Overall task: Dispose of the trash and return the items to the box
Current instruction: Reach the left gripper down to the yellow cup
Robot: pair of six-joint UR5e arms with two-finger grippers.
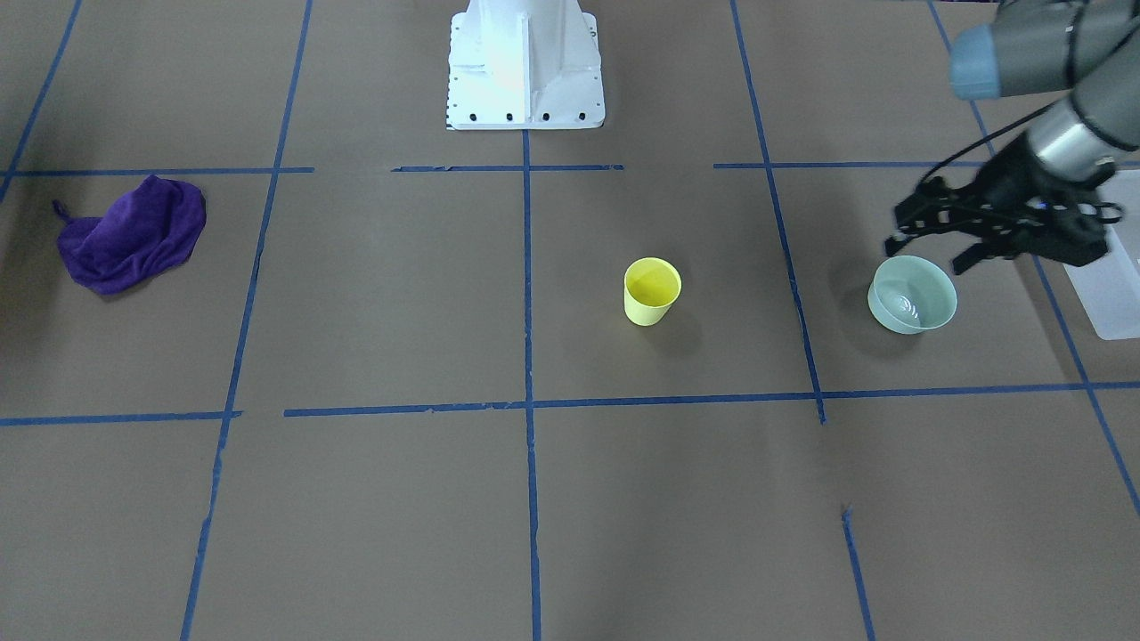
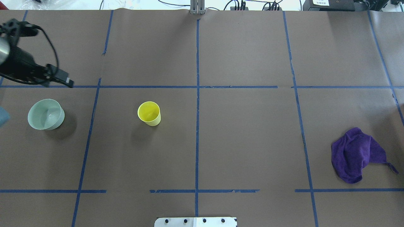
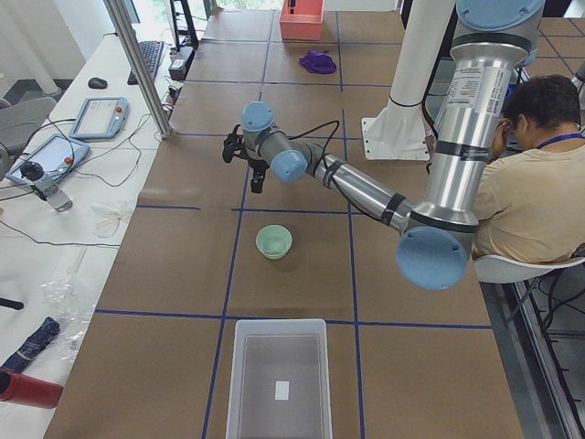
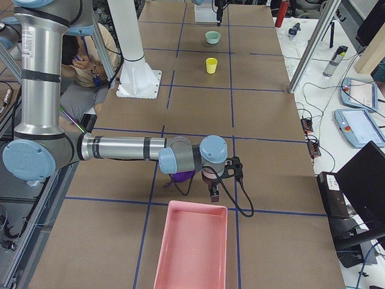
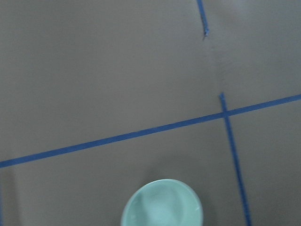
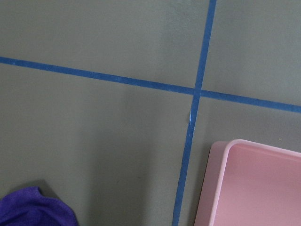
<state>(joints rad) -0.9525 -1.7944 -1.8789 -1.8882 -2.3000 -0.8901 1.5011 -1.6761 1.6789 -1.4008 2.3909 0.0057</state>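
Note:
The mint-green bowl (image 1: 912, 294) stands upright on the brown table, on the robot's left side; it also shows in the overhead view (image 2: 46, 114) and at the bottom edge of the left wrist view (image 5: 162, 205). The yellow cup (image 1: 652, 290) stands upright nearer the middle (image 2: 149, 113). My left gripper (image 1: 926, 249) is open and empty. It hovers above the table close to the bowl, not touching it. The frosted-white box (image 3: 279, 322) sits empty at the table's left end. My right gripper (image 4: 213, 191) hangs by the purple cloth; it is open.
A crumpled purple cloth (image 2: 355, 154) lies on the robot's right side. A pink tray (image 4: 191, 247) sits at the right end of the table, also in the right wrist view (image 6: 254, 183). The white pedestal (image 1: 525, 62) stands at the table's robot side. A seated person (image 3: 530, 183) is by the robot.

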